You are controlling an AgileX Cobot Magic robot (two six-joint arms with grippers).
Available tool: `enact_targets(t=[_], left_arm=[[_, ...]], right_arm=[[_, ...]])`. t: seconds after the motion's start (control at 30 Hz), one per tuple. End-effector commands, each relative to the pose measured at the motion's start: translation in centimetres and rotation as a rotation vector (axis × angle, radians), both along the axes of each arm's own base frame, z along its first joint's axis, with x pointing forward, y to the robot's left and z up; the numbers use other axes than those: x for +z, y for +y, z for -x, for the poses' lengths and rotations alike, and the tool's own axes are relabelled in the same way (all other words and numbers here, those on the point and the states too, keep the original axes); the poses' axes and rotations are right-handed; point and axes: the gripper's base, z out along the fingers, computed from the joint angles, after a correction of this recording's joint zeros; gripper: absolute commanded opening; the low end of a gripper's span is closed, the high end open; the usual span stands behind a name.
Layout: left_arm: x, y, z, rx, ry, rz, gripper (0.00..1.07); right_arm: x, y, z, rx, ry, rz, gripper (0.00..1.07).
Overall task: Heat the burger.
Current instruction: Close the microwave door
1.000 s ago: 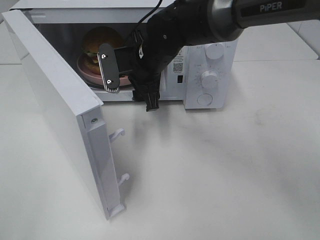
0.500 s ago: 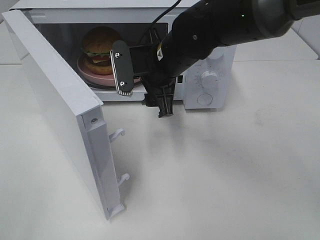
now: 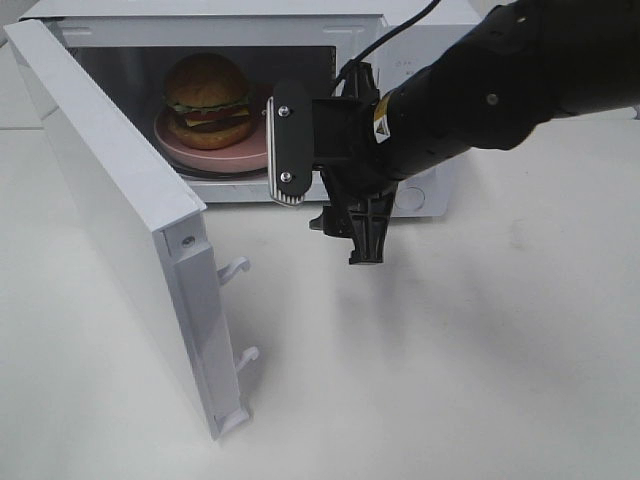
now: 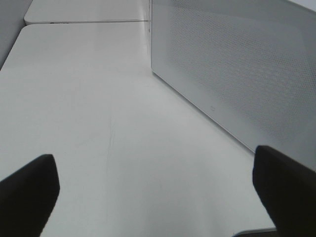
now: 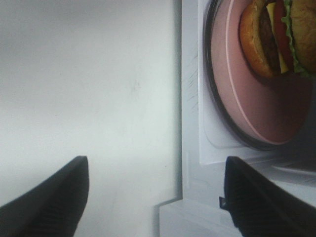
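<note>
Right arm (image 3: 500,90): matte black shell, bulky rounded housings, small yellow label (image 3: 380,125) near the wrist, thin black cable (image 3: 400,28) running off it. Right gripper (image 3: 323,225): one finger is a flat black plate (image 3: 285,145) with rounded ends, a pale edge ribbed at the tip and two silver screws (image 3: 283,111); second finger (image 3: 365,225) is ribbed black plastic. Left gripper (image 4: 158,197): only two blurred black fingertips (image 4: 27,195) show.

From the high camera, we find the right arm (image 3: 490,95) covering the microwave's (image 3: 210,18) front at 3 o'clock, and a finger of the right gripper (image 3: 327,228) hiding the plate's (image 3: 200,158) rim there. Our right wrist picture cuts off the burger (image 5: 261,39).
</note>
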Motion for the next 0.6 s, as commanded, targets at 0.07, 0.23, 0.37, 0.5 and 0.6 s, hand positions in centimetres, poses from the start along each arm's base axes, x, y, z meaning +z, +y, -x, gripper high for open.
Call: enact_targets(t=[0.07,0.23,0.37,0.5,0.6], left_arm=[[0.1,-0.1,0.3,-0.008,-0.027,0.008,1.0],[0.1,-0.1,0.3,-0.008,-0.027,0.008,1.0],[0.1,-0.1,0.3,-0.008,-0.027,0.008,1.0],[0.1,-0.1,0.3,-0.008,-0.027,0.008,1.0],[0.1,-0.1,0.3,-0.008,-0.027,0.008,1.0]], right_arm=[[0.8,-1.0,1.3,-0.062,0.023,-0.056,0.75],[2.2,-3.1,3.8,-0.18,0.073,-0.146,0.75],[2.7,-4.0,4.9,-0.237,0.101,-0.176,0.75],[3.8,-5.6,6.5,-0.366,0.174,-0.21,0.75],[4.5,-6.5,7.3,-0.471,0.227,-0.236,0.75]])
